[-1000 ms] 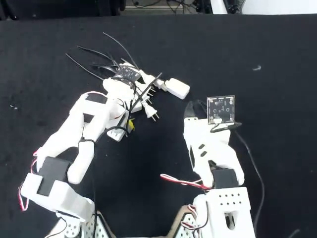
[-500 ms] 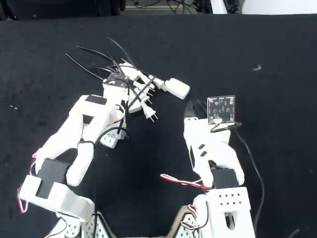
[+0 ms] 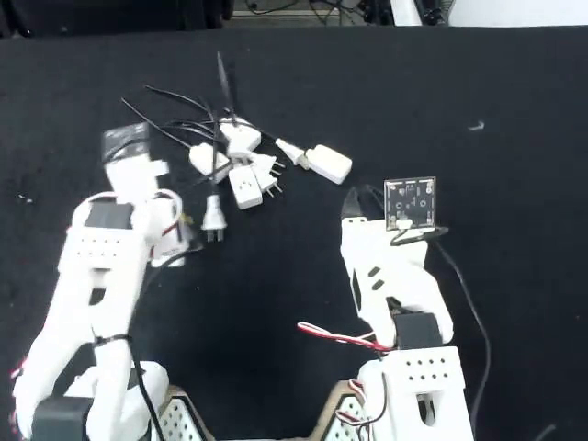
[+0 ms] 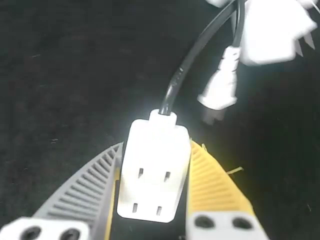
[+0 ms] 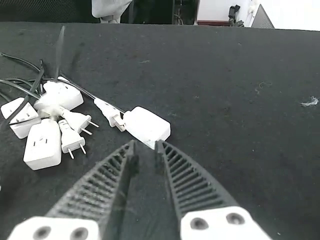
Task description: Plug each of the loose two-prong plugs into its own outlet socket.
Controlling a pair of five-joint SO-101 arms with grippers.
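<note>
left jaws: Your left gripper (image 4: 155, 147) is clamped on a white outlet socket (image 4: 152, 170), one finger on each long side.

held socket: It sits over the left half of the table (image 3: 514, 92), about midway between the far and near edges. The slotted face is up toward the wrist camera, and the black cord leaves from the end away from the arm.

closest loose plug: A two-prong plug (image 3: 213, 216) lies just past that cord end, slightly off to one side. Its long axis runs from far edge to near edge, with the prongs toward the near edge.

the bit that matters: The prongs point back toward your left arm, but the slots face up. So plug and socket aren't lined up, and I'd say one of them has to be turned first.

right jaws: Your right gripper (image 5: 145, 149) is narrow, just a slit between the tips, with nothing in it.

who's closer: The left arm is right by that plug, but its jaws are full. The right gripper is well apart from it and sits nearer the white block (image 3: 329, 163) mid-table.

rest of the pile: More sockets and plugs (image 5: 42, 142) are bunched toward the far-left part of the table with cords crossing. I'd guess that dragging one tugs the others.
</note>
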